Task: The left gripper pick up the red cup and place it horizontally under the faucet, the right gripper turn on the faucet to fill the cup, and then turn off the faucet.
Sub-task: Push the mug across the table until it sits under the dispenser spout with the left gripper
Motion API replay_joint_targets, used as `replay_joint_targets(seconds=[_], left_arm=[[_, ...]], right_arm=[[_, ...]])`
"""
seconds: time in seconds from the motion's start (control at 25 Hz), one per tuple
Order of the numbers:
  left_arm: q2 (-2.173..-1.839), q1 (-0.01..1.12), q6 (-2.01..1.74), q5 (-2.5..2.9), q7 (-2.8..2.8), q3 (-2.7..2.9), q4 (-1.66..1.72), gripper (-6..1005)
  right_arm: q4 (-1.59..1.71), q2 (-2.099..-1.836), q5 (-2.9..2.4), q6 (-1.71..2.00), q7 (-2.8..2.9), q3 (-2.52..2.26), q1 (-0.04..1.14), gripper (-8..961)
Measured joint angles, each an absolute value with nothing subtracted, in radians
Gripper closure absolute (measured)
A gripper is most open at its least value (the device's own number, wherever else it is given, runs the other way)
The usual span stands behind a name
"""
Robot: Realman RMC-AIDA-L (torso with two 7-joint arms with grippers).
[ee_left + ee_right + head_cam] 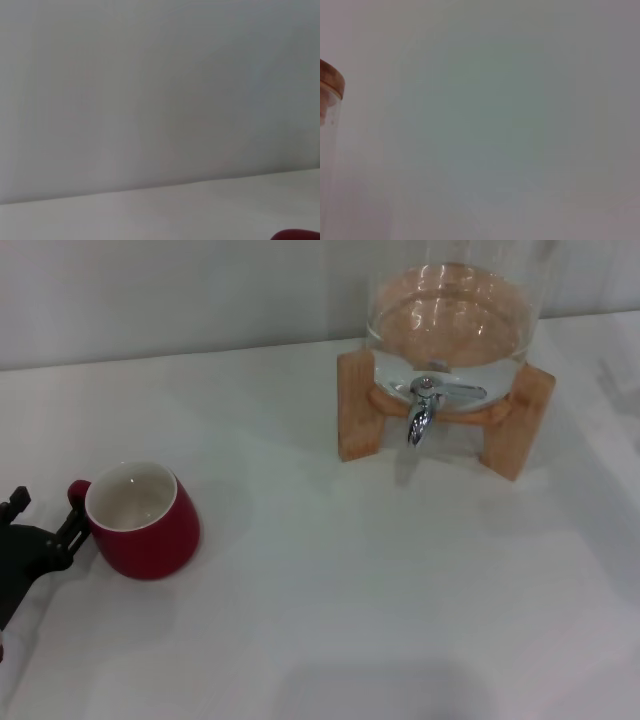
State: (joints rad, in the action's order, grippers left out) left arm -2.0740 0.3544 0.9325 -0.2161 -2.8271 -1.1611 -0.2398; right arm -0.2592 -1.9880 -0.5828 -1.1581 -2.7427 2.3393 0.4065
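The red cup (145,523) stands upright on the white table at the left, cream inside showing, its small handle pointing left. My left gripper (45,512) comes in from the left edge, its black fingers (72,526) spread open right beside the handle, one finger close against the cup's side. In the left wrist view only a sliver of the red cup (297,235) shows. The chrome faucet (422,410) points down from the glass dispenser at the back right, with nothing under its spout. My right gripper is out of view.
The glass dispenser (450,310) holds water and rests on a wooden stand (357,410). Its glass wall and wooden lid (330,80) edge into the right wrist view. White table (330,590) stretches between cup and stand, and a pale wall lies behind.
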Motion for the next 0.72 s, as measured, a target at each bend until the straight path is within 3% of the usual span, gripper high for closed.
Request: replay_joint_targets(seconds=[0.6,0.72], left_arm=[[-2.08,0.36,0.932,-0.22,-2.827,-1.165,-0.247,305],[-2.081,0.361,0.933,-0.22,-2.827,-1.164,-0.247,429]], right_arm=[[-0.259,-1.982,-0.584,-1.158,-2.743,2.339,0.413,280],[-0.259,-1.982,-0.583,-1.158,-2.743,2.339,0.412,280]])
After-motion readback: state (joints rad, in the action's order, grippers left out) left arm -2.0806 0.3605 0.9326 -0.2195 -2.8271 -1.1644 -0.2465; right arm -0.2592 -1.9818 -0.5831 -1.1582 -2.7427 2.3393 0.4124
